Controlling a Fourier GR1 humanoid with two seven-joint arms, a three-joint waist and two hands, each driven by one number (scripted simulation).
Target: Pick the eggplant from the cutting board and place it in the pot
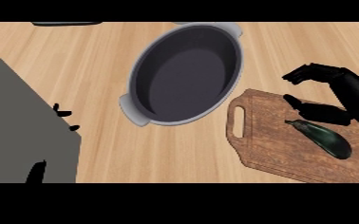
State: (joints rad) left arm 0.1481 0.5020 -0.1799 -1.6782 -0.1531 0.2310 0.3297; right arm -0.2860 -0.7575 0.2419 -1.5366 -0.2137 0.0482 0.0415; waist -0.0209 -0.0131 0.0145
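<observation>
A dark purple eggplant [324, 138] lies on the wooden cutting board [270, 142] at the lower right, stem end pointing up-left. My right hand [335, 95] hovers just beyond it at the right edge, open; its thumb [308, 107] is close above the stem and its fingers [308, 72] arch over the counter, holding nothing. The grey oval pot [184, 73] stands empty in the middle, left of the board. My left hand [64, 112] rests open at the left edge; only fingertips show past the grey forearm.
The left forearm [32, 128] fills the lower left corner. A dark flat object [67, 23] peeks in at the top left edge. Bare wooden counter [91, 61] lies between the pot and the left arm.
</observation>
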